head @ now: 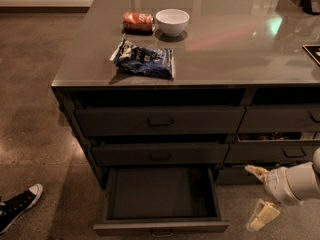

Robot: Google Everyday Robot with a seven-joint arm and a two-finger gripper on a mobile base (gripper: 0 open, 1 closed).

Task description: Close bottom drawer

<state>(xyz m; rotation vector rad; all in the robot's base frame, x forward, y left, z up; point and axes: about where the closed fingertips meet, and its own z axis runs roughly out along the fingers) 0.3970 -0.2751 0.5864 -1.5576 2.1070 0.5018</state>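
Tool (260,194) is held wide open with nothing gripped, just right of the bottom drawer (160,194), which is pulled well out.

The bottom drawer (161,227) is pulled out, its dark interior exposed. The claw (259,194) is low to the right of the drawer, near its front corner, clear of it, fingers spread apart. The surface (240,59) carries a white bowl (172,21), a red can (137,21) and a blue bag (145,59).
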